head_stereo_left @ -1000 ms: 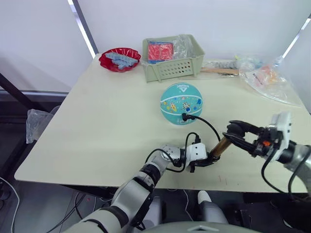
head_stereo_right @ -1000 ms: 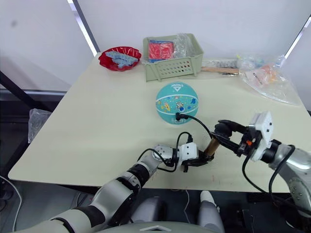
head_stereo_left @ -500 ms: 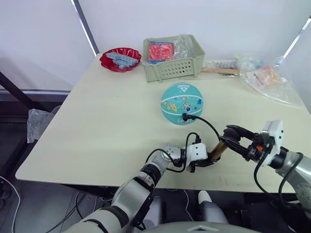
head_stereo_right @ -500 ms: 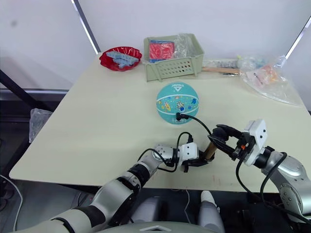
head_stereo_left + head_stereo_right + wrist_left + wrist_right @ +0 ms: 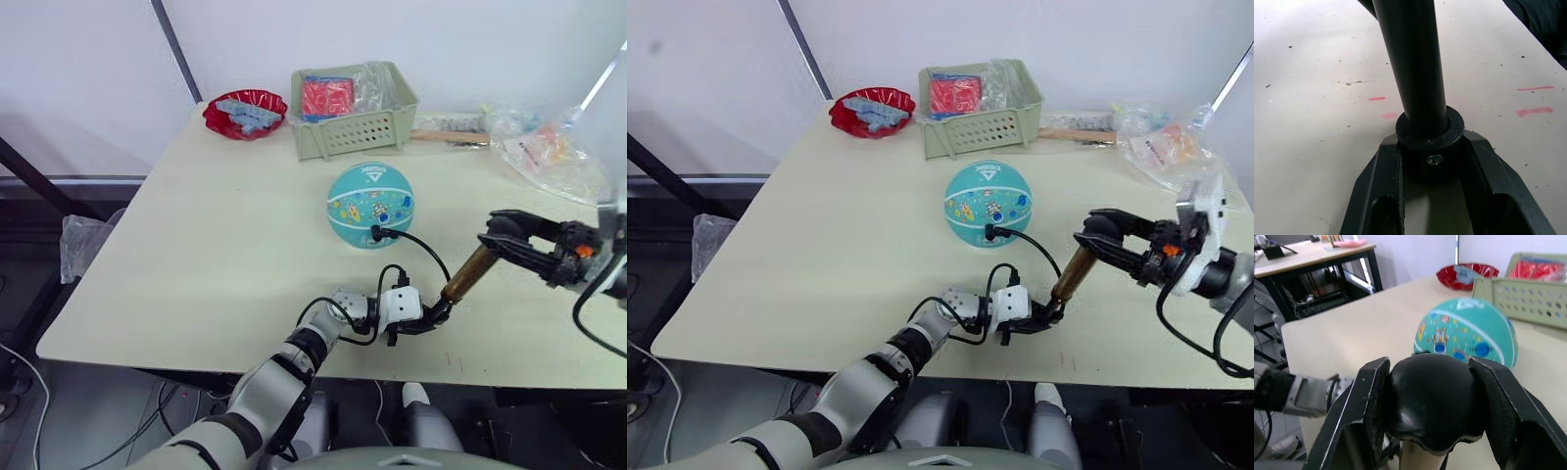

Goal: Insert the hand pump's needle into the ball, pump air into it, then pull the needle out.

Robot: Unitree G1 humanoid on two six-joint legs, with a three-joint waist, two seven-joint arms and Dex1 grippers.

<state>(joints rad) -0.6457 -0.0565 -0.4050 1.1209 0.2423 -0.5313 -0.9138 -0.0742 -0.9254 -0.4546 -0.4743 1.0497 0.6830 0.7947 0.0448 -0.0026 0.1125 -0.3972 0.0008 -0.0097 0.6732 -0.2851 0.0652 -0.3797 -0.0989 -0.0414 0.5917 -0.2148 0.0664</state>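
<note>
The teal ball rests mid-table. The needle's black fitting sits against the ball's near side, and its pin is hidden. A thin black hose curves from there down to the hand pump, which leans up to the right. My left gripper is shut on the pump's black bottom cap at table level. My right gripper is shut on the black handle at the raised top end.
A green basket with red packets stands at the back, a red bowl to its left. Plastic bags and a wooden stick lie at the back right. The table's front edge runs just below my left gripper.
The right gripper dipped toward the pump's base half a second ago. It has now risen up and to the right with the handle, and more gold barrel shows. The left gripper held still.
</note>
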